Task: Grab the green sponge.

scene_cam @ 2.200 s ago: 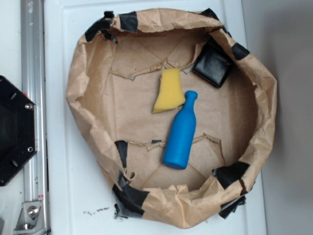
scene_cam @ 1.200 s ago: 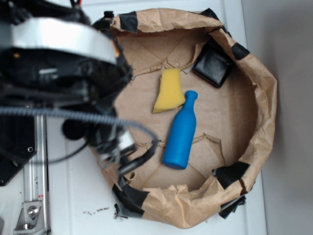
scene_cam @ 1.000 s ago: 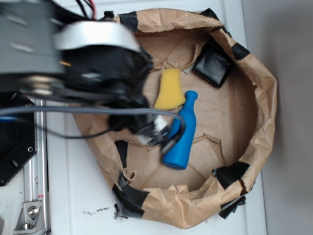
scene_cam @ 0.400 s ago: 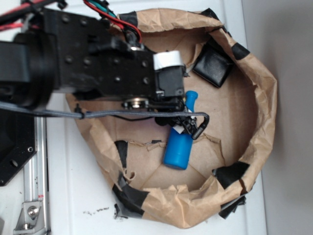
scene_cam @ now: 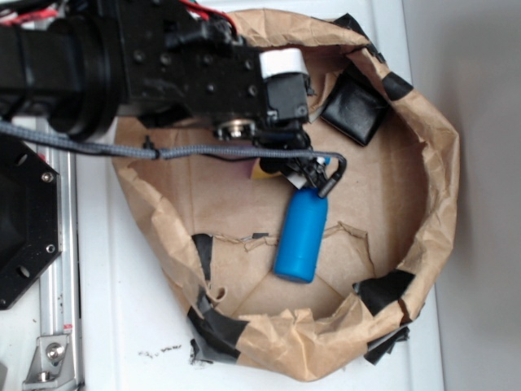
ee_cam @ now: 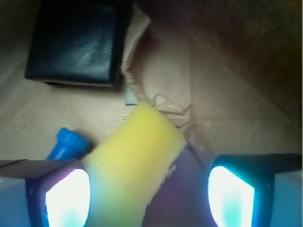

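The green sponge [ee_cam: 135, 165] is in fact a yellow foam wedge lying on the brown paper. In the wrist view it sits between my fingers, close against the left pad [ee_cam: 66, 198] and well apart from the right one. My gripper [ee_cam: 149, 198] is open around it, low over the paper. In the exterior view my black arm [scene_cam: 163, 65] covers the sponge, and only a yellow corner [scene_cam: 262, 171] shows below the wrist.
A blue plastic bottle [scene_cam: 301, 236] lies just beside the sponge, with its cap [ee_cam: 68, 142] near my left finger. A black square pad [scene_cam: 354, 106] rests at the back right. A crumpled paper wall [scene_cam: 440, 163] rings everything.
My arm has swung in from the left across the paper bowl and come down over the sponge, which it now hides along with the bottle's neck.
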Motion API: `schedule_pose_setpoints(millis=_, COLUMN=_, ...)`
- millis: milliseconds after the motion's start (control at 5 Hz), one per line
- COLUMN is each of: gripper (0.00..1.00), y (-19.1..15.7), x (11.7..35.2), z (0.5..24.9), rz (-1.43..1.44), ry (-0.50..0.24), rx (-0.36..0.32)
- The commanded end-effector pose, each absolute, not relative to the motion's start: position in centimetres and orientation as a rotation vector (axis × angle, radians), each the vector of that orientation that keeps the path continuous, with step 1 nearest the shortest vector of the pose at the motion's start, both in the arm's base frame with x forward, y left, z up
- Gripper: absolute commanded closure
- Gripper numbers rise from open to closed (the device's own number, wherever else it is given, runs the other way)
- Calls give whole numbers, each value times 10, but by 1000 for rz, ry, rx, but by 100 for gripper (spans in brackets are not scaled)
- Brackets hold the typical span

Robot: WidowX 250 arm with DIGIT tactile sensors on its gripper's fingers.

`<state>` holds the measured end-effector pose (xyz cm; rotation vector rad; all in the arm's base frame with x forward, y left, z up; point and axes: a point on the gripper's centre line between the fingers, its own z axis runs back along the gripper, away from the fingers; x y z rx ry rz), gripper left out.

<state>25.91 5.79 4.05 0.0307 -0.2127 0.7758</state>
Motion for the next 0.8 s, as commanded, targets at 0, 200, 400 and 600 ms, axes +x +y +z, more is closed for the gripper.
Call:
schedule_pose_setpoints(millis=0, gripper=100, y=91, x=250, z=36, rz=801, ry=-177, rx=58)
schedule_pose_setpoints(millis=200, gripper=100, y=84, x=251, z=36, rz=771, ry=-175, rx=64)
schedule_pose_setpoints(millis=400, gripper=100, y=79, x=253, z=38, rz=758, ry=-177, rx=61)
schedule_pose_setpoints(millis=600, gripper=100, y=76, x=255, z=37, rz=742, ry=-171, rx=49)
